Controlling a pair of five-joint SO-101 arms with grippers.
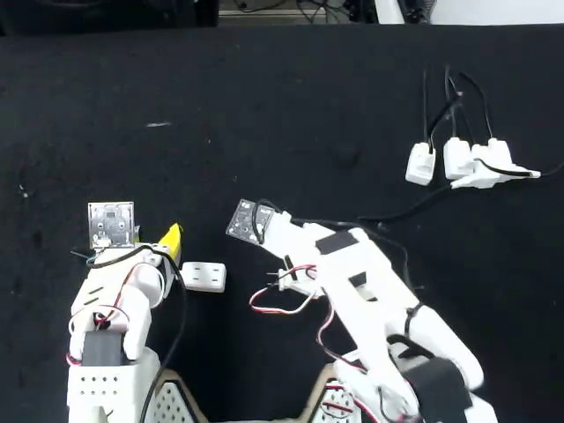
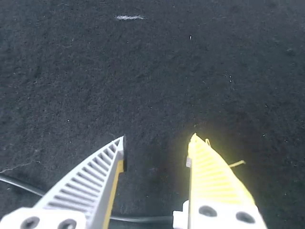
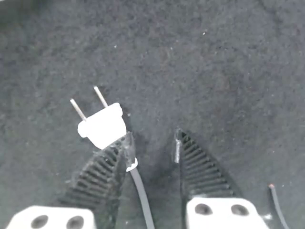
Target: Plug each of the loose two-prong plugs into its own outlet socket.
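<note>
Found the right pincer spread, the white two-prong plug lying prongs-outward at the tip of one finger and its black cord trailing back between the two, seemingly lined up so that a squeeze could catch the plug's body. Found the left pincer spread too and gripping nothing above bare cloth, probably parked clear, with a small white socket block just beside that arm. Saw farther out the black, lint-flecked table, a cluster of white corded pieces well apart at its far right, and cables past its far edge.
</note>
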